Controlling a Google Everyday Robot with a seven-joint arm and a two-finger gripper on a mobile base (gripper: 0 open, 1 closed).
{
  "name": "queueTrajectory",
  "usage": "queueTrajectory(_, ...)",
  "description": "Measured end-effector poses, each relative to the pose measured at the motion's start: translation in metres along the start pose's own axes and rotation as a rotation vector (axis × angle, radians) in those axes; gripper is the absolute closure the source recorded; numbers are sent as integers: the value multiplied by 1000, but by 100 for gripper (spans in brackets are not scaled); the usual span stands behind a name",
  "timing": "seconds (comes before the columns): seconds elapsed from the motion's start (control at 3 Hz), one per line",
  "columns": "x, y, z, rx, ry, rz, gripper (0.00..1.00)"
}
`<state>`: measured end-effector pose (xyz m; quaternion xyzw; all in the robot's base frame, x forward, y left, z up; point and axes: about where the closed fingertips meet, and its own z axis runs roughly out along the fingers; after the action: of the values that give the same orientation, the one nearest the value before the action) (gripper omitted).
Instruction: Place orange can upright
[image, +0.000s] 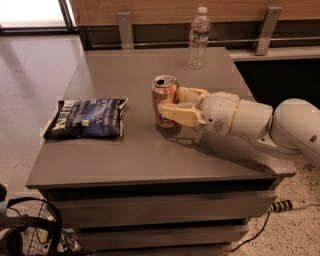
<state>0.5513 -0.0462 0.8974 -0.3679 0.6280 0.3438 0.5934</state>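
The orange can (164, 95) stands upright near the middle of the grey table (140, 150), open silver top up, with its base at the table surface. My gripper (171, 102) reaches in from the right at the end of the white arm and is shut on the orange can. One cream finger (180, 115) crosses the can's front lower side and the other (192, 93) lies behind it.
A dark blue snack bag (87, 117) lies flat on the table's left side. A clear water bottle (198, 39) stands at the back edge. The white arm (260, 122) covers the table's right side. A wall rail runs behind, and cables lie on the floor.
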Motion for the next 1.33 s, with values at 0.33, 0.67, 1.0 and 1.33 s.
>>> queueTrajectory(0.33,12,9,-6,7,34,35,100)
queueTrajectory(0.67,24,12,-11,23,52,59,100)
queueTrajectory(1.0,35,12,-16,44,66,76,98)
queueTrajectory(1.33,34,12,-16,44,66,76,75)
